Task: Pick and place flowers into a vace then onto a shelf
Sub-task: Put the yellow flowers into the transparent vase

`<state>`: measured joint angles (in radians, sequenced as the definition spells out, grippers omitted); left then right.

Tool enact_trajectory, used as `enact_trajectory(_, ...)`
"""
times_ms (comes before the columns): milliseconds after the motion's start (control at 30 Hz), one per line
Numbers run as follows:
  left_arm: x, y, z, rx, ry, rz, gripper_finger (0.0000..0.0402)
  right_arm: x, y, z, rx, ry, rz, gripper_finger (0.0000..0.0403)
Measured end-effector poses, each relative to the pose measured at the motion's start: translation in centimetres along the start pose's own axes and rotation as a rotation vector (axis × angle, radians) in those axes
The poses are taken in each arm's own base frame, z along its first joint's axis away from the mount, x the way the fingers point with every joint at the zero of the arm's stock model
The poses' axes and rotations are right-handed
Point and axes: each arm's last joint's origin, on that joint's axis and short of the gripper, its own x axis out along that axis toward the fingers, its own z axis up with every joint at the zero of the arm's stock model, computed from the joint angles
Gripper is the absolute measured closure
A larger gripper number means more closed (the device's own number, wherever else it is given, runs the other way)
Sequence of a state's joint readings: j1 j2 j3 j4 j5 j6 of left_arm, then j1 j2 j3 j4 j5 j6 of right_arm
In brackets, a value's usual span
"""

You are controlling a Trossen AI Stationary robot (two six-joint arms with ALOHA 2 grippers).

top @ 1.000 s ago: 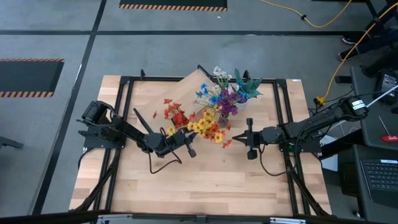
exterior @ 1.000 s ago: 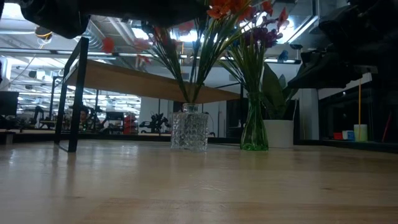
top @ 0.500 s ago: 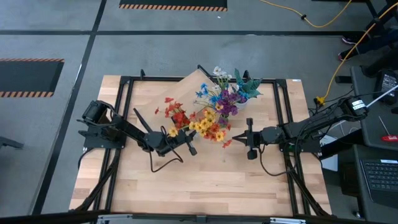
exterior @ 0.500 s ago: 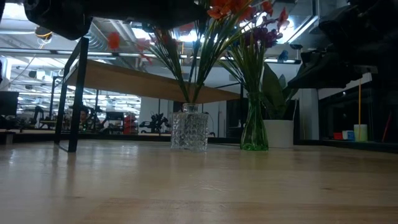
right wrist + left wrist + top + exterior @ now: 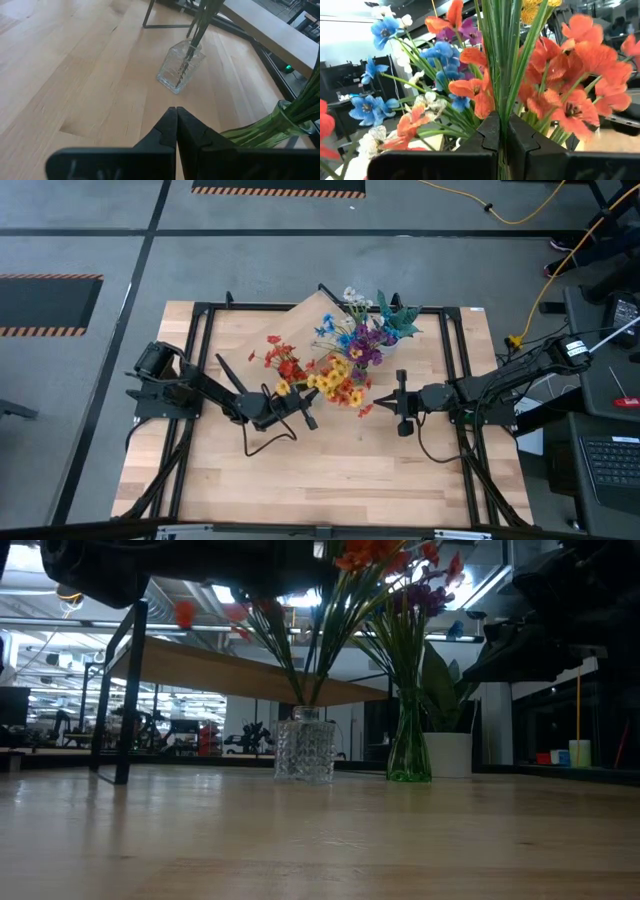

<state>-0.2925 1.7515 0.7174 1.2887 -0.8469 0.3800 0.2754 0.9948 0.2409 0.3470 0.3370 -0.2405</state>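
Note:
Sprays with orange-red, yellow, blue, purple and white blooms (image 5: pixel 335 375) stand bunched over the table's middle. Some of their green stems rise from a clear cut-glass vase (image 5: pixel 303 748) and others from a green glass vase (image 5: pixel 408 750); both vases rest on the tabletop. My left gripper (image 5: pixel 303 413) sits at the near left edge of the blooms, shut on stems. My right gripper (image 5: pixel 400 402) hovers shut to the right of the flowers and touches nothing. The light-wood shelf (image 5: pixel 250 675) stands behind the vases on black legs. My left gripper pinches a bundle of thin green stems (image 5: pixel 501 95) between its two fingers (image 5: pixel 487 132). It reaches in from the table's left, across the stems. The stems rise past the fingers and the orange-red blooms (image 5: pixel 560 95) fan out above them. The bundle's lower end stands in the clear vase.
A spiky green plant in a white pot (image 5: pixel 450 753) stands right of the green vase. The shelf's black leg (image 5: pixel 125 690) stands at the far left. In the right wrist view the clear vase (image 5: pixel 181 67) stands ahead, with bare wood planks on the near side.
My left gripper has moved slightly toward the table's right and has stayed shut on the stems. The red and yellow blooms on the bunch's left side have shifted a little rightward with it. My right arm has kept still.

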Motion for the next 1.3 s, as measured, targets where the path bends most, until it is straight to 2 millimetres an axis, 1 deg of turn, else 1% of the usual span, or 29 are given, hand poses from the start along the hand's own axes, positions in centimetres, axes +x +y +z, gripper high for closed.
enact_trajectory(100,0.1,-0.1,-0.4,0.009,0.010,0.000,0.0397,0.0,0.0,0.0,0.001,0.000,0.000,0.0396)
enact_trajectory(267,0.1,0.0,-0.3,-0.002,0.000,0.001,0.0397,0.0,0.0,0.0,0.002,0.000,0.000,0.0396)
enact_trajectory(400,-0.4,-0.3,0.3,-0.018,-0.035,-0.007,0.0396,0.0,0.0,0.0,0.003,0.000,0.000,0.0396)
enact_trajectory(500,-0.8,-0.6,0.9,-0.029,-0.045,0.025,0.0397,0.0,0.0,0.0,0.003,0.001,0.000,0.0396)
enact_trajectory(633,-0.9,-1.3,1.8,-0.052,-0.034,0.066,0.0397,0.0,0.0,0.0,0.003,0.001,0.000,0.0396)
enact_trajectory(767,-0.4,-2.1,2.5,-0.082,-0.020,0.037,0.0397,0.0,0.0,0.0,0.003,0.001,0.000,0.0396)
enact_trajectory(833,0.0,-2.6,2.5,-0.090,-0.007,0.041,0.0397,0.0,0.0,0.0,0.003,0.000,0.001,0.0396)
enact_trajectory(967,1.1,-3.0,1.8,-0.127,0.010,0.096,0.0397,0.0,0.0,0.0,0.003,0.000,0.000,0.0396)
enact_trajectory(1133,2.2,-3.5,0.9,-0.098,0.064,0.232,0.0397,0.0,0.0,0.0,0.002,0.005,0.001,0.0396)
enact_trajectory(1200,2.5,-3.8,0.9,-0.080,0.072,0.249,0.0397,0.0,0.0,-0.1,0.000,0.010,0.002,0.0396)
enact_trajectory(1300,2.9,-4.0,1.4,-0.062,0.064,0.261,0.0397,0.0,0.0,-0.1,0.000,0.010,0.002,0.0396)
